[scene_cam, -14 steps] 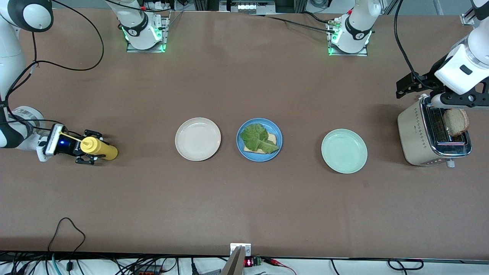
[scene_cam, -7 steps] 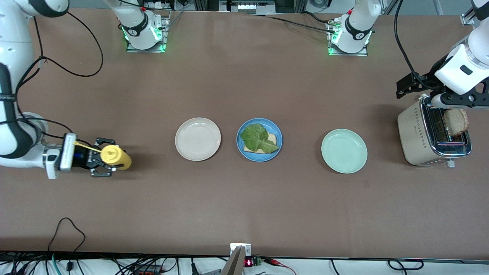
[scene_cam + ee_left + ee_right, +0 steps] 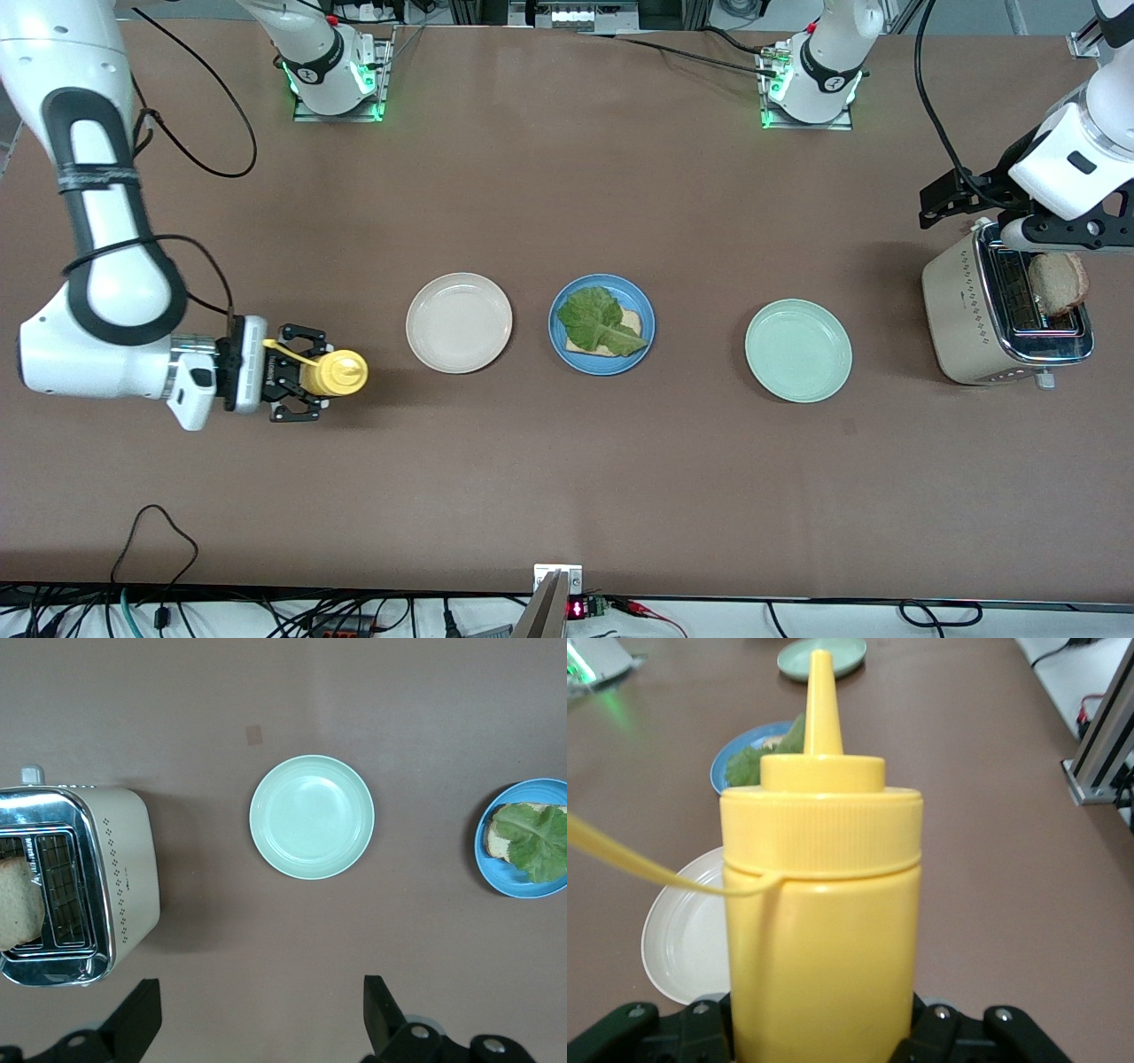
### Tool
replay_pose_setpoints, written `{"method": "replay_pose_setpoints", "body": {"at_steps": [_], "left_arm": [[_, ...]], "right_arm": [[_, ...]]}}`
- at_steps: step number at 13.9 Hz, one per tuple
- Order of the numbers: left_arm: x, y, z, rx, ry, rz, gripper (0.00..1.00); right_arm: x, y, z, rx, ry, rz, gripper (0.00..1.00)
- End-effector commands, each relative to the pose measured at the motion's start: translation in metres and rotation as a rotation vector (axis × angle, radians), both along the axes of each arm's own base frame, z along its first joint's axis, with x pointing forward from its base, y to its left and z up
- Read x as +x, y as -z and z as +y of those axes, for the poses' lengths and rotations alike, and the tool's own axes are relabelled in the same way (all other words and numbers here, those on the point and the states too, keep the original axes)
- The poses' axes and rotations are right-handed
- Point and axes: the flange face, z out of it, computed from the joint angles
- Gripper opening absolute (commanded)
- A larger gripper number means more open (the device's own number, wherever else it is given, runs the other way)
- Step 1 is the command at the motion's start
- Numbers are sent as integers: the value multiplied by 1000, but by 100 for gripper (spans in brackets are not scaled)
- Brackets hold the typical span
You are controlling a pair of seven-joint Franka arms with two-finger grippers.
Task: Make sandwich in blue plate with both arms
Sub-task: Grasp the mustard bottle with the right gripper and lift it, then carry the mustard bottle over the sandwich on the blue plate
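Note:
The blue plate (image 3: 607,368) sits mid-table between two other plates and holds one bread slice (image 3: 631,321) with a green lettuce leaf (image 3: 601,321) on top. A second bread slice (image 3: 1059,282) stands in the toaster (image 3: 961,310) at the left arm's end. My left gripper (image 3: 1059,237) hangs over the toaster, open and empty (image 3: 260,1014). My right gripper (image 3: 297,384) is shut on a yellow squeeze bottle (image 3: 335,373), over the table beside the cream plate (image 3: 459,322). The bottle's nozzle (image 3: 821,700) points mostly up.
A mint-green plate (image 3: 797,350) lies between the blue plate and the toaster. Cables trail along the table edge nearest the front camera. The arm bases stand at the edge farthest from it.
My right arm has carried the yellow bottle from its end of the table toward the cream plate. The left arm has not moved.

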Motion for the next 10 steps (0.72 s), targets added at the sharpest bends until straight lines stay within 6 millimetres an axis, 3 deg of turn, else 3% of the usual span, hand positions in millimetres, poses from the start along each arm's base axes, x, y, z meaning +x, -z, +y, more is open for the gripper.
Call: {"method": "replay_pose_setpoints", "body": {"at_steps": [1,4,5,10], "left_arm": [[-4,-1,1,-5,10,-1,100],[-4,-1,1,-5,10,-1,100],[-4,-1,1,-5,10,0,100],[-4,-1,1,-6,10,0,100]], "right_arm": [[3,-30,39,-154,16,8,29],[1,-41,91,-305,30,-32,30],[-4,-42,118,-363,32,-52,30],[-46,-39,237,-653,-33,-186,30]]}}
